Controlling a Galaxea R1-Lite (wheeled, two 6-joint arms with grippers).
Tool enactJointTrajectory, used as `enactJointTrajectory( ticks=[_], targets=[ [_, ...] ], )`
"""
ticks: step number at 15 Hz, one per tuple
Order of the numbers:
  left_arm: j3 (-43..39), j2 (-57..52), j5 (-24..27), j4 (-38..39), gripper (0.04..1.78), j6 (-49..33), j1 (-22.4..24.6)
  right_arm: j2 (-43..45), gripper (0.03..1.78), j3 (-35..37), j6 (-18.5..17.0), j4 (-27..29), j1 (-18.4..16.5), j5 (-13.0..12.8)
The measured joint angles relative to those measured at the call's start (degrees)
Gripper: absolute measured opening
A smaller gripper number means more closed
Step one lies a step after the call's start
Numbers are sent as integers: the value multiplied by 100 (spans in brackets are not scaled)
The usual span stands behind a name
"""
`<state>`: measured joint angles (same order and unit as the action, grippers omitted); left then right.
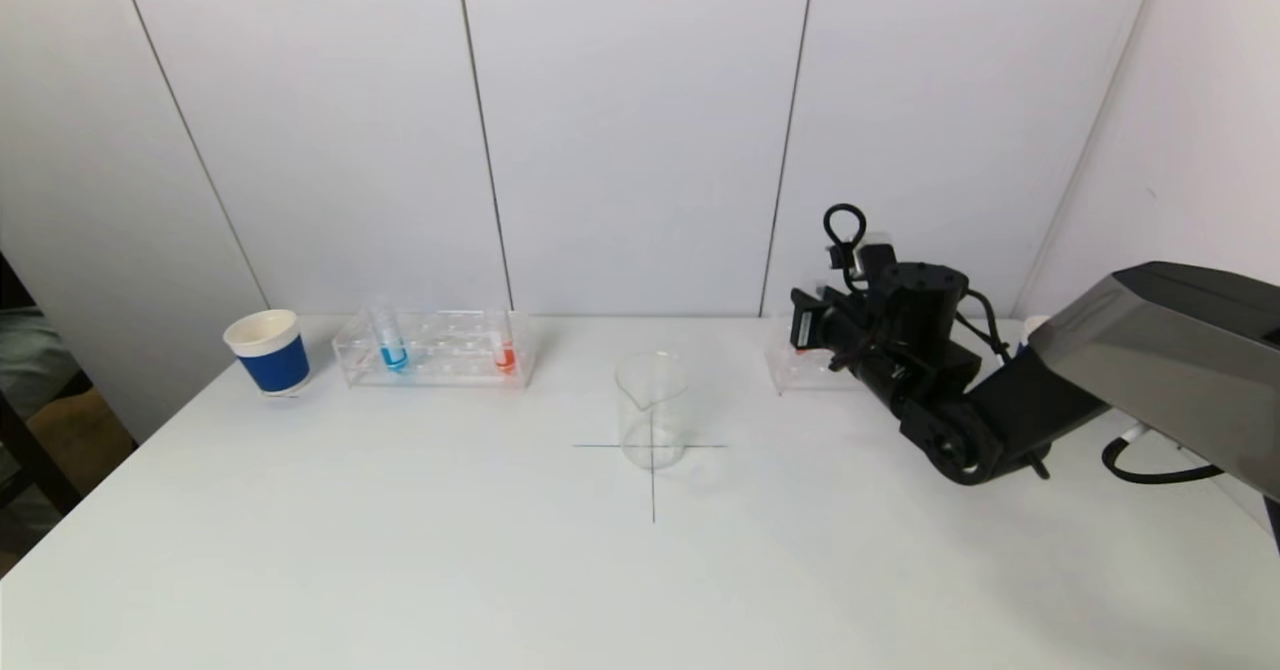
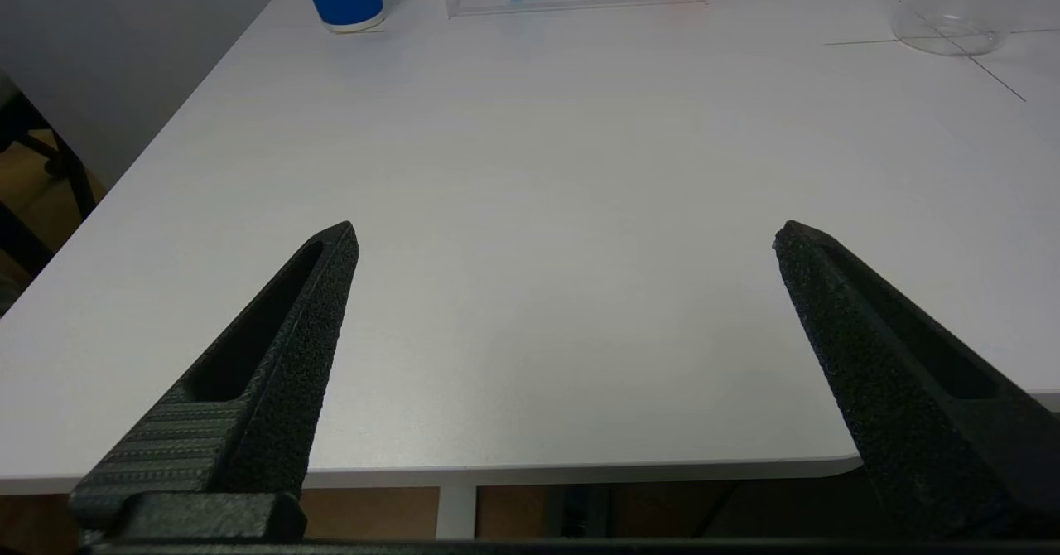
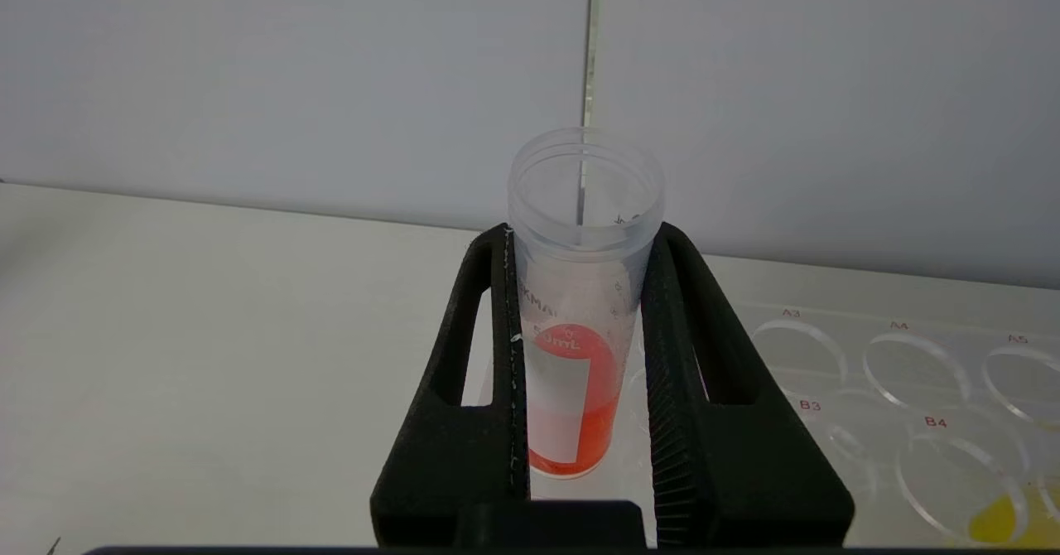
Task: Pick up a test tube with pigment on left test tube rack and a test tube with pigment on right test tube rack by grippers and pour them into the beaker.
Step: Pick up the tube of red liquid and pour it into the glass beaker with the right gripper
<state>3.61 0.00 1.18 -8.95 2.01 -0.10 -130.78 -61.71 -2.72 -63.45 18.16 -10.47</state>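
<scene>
My right tool (image 3: 580, 373) grips the red-pigment tube (image 3: 580, 306) above its rack (image 3: 894, 389); I'd carry it upright to the beaker (image 1: 652, 410); left tool (image 2: 563, 306) waits, wide

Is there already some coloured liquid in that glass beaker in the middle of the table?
No, the beaker standing on the cross mark looks clear and empty, while the red liquid sits in the tube clamped by the right gripper.

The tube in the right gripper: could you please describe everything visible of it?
The tube is clear plastic, uncapped, with a wide open mouth, printed markings and a white label patch. Orange-red liquid fills its lower part. It stands upright, clamped on both sides by the right gripper, beside the clear rack with lettered holes.
</scene>
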Motion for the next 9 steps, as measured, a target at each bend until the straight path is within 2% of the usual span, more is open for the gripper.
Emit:
enactJointTrajectory(
  ticks=[9],
  targets=[
    [0,0,0,0,176,-1,0,346,47,-286,2,511,-6,-5]
  ],
)
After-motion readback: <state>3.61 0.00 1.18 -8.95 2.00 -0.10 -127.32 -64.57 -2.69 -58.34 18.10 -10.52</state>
